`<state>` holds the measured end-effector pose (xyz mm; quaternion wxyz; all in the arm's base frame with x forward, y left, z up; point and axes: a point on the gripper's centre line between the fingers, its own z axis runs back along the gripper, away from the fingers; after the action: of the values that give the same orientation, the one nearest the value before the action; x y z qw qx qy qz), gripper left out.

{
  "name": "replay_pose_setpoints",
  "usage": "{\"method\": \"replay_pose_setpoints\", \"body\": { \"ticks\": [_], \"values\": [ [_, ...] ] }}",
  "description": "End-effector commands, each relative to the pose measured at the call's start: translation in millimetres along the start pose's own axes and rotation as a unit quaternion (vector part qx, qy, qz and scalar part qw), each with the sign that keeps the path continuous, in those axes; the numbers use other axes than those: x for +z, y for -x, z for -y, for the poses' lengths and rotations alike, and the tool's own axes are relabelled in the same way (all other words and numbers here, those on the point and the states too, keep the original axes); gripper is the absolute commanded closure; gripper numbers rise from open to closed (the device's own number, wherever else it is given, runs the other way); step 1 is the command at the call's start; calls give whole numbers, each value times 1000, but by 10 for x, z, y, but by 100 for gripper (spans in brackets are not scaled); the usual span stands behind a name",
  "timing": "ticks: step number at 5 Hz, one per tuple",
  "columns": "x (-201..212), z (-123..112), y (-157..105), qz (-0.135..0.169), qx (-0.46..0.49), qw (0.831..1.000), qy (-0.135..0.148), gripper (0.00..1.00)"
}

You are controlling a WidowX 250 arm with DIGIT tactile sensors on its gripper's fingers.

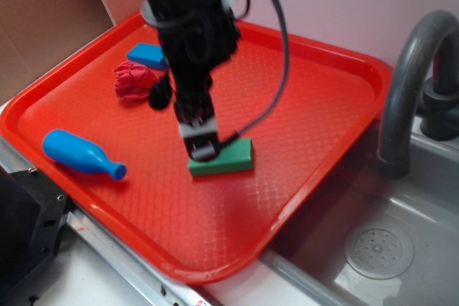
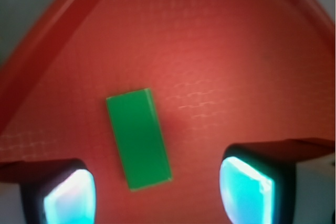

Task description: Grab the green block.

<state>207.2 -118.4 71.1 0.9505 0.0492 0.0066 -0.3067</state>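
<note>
The green block [image 1: 228,159] lies flat on the red tray [image 1: 323,105], near its middle. In the wrist view the green block [image 2: 138,137] lies lengthwise between and just ahead of my two fingertips. My gripper [image 1: 202,150] hangs just above the block's left end, pointing down. In the wrist view my gripper [image 2: 157,192] is open and empty, one pale pad [image 2: 68,198] at lower left and one pad [image 2: 245,187] at lower right, the block's near end between them.
On the tray lie a small blue block [image 1: 146,54] at the back left, a crumpled red cloth [image 1: 133,80] beside it, and a blue bowling pin [image 1: 80,154] at the front left. A grey sink [image 1: 380,249] and faucet [image 1: 409,77] are on the right.
</note>
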Motion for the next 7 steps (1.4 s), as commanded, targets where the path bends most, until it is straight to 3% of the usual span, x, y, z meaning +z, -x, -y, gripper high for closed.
{"method": "replay_pose_setpoints", "body": {
  "ticks": [1,2,3,4,5,6,7],
  "values": [
    [-364,98,39,-16,-4,1000,7,0],
    [-503,56,71,-23,-7,1000,12,0],
    [-578,75,43,-27,-13,999,9,84],
    [-582,40,37,-31,-4,999,15,100],
    [-594,35,43,-31,-2,999,11,100],
    [-265,-190,67,-25,49,998,9,100],
    [183,-481,160,43,159,985,47,100]
  ]
}}
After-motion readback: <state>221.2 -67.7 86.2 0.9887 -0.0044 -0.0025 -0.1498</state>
